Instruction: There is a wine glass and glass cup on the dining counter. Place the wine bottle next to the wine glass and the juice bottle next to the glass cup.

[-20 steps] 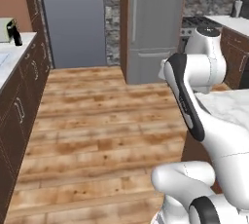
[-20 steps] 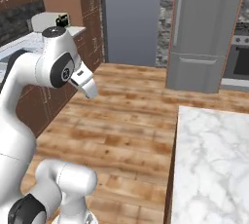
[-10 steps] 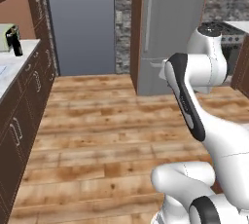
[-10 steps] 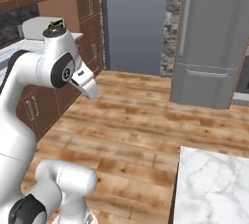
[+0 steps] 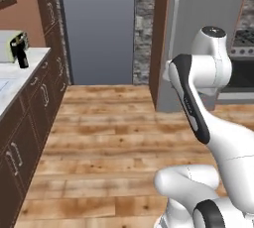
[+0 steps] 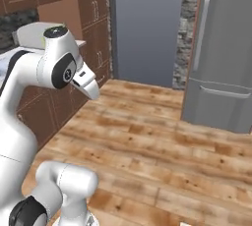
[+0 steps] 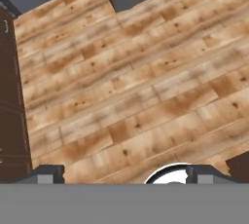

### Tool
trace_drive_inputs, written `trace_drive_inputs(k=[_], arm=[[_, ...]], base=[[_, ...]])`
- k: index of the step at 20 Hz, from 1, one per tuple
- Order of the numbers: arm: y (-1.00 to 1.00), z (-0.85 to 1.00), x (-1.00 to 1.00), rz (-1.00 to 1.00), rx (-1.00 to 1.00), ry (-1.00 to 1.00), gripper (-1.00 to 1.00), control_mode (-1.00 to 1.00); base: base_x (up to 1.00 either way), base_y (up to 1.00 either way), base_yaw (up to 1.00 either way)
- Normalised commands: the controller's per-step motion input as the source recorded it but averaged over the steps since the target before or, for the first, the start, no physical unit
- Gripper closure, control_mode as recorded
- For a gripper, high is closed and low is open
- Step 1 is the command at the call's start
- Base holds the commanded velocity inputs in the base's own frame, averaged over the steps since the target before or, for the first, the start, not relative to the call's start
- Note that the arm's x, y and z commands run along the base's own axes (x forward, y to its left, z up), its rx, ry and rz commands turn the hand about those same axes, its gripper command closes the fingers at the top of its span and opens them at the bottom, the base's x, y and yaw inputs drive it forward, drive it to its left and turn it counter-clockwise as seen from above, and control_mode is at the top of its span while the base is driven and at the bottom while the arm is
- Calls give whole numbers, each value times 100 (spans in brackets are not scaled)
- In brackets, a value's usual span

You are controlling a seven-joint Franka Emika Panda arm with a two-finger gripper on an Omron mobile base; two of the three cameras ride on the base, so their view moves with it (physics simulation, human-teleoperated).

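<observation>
Wooden plank flooring point(image 7: 136, 96) is being looked down on by the gripper point(image 7: 124, 175), whose fingertips point(image 7: 47, 173) are being held wide apart, grasping nothing.

A dark bottle point(image 5: 21, 56) on the far counter point(image 5: 15, 81) is too small to identify. The fridge point(image 6: 224, 53) is cut by the frame's top and right edges. The gripper's fingertips point(image 7: 47, 174) barely clear the bottom edge.

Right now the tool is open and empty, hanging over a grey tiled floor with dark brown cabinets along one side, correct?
Not quite: the hand view shows the floor is brown wooden planks, not grey tile. The rest holds: the tool is open and empty, with dark brown cabinets along one side.
</observation>
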Motion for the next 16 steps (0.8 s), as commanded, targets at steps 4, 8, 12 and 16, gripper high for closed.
trace_drive_inputs(k=[4,8,12,16], arm=[[0,0,0,0,0,0,-100,100],[0,0,0,0,0,0,-100,100],[0,0,0,0,0,0,-100,100],[0,0,0,0,0,0,-100,100]], base=[[100,0,26],[100,0,39],[100,0,49],[100,0,55]])
